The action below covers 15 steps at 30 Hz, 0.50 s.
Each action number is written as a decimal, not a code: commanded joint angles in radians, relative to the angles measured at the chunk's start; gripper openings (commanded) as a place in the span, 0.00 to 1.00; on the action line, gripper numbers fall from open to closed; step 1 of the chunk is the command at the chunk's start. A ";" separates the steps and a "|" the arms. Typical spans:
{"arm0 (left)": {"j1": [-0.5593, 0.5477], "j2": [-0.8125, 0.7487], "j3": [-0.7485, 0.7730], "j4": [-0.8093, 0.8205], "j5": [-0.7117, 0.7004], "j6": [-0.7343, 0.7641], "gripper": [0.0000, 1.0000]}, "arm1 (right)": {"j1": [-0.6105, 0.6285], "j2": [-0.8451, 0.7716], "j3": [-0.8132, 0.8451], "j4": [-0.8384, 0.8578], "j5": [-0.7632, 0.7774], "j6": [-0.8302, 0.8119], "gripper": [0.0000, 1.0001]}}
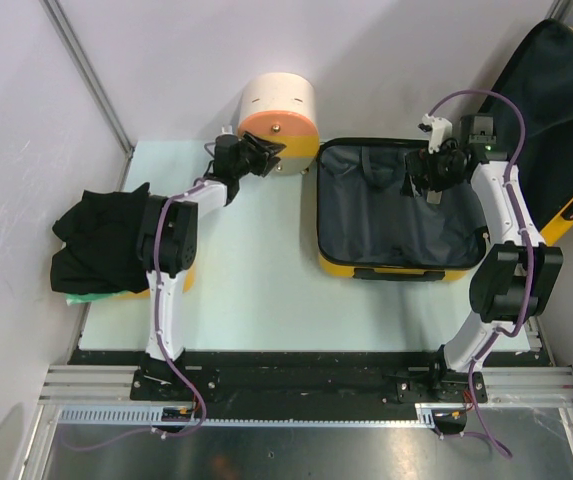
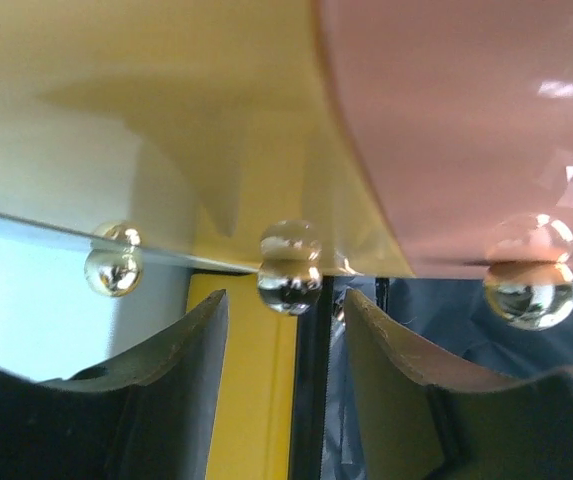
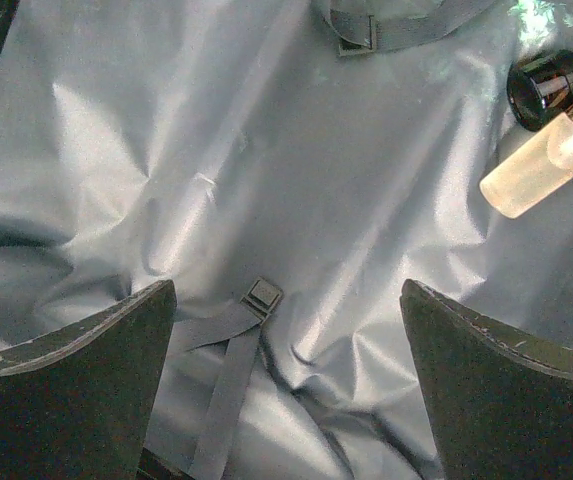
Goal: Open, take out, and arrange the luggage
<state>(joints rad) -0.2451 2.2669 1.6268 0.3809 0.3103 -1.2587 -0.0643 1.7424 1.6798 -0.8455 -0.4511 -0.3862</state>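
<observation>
The yellow luggage (image 1: 381, 268) lies open on the table, its dark lining (image 1: 386, 215) facing up and its lid (image 1: 556, 110) leaning at the back right. My right gripper (image 1: 428, 178) hangs open and empty over the back right of the lining (image 3: 316, 150), above a strap buckle (image 3: 263, 295). A pale bottle (image 3: 541, 165) with a black cap (image 3: 546, 85) lies on the lining. My left gripper (image 1: 266, 155) is open and empty beside the cream-and-orange container (image 1: 279, 122). The left wrist view shows the luggage's yellow wall (image 2: 256, 400) and black zipper (image 2: 311, 400) between my fingers (image 2: 181, 380).
The container's front (image 2: 166, 100) has small metal ball knobs (image 2: 289, 265) just beyond my left fingertips. A heap of black clothes (image 1: 101, 245) lies at the table's left edge over something yellow (image 1: 183, 280). A second buckle and strap (image 3: 356, 35) lie further back in the lining.
</observation>
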 commanded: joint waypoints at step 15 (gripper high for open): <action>0.003 0.002 0.036 0.061 -0.005 -0.031 0.16 | 0.011 0.005 0.046 -0.006 0.005 0.007 1.00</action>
<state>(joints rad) -0.2409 2.2917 1.6699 0.3882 0.3107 -1.2667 -0.0563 1.7428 1.6798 -0.8516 -0.4503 -0.3855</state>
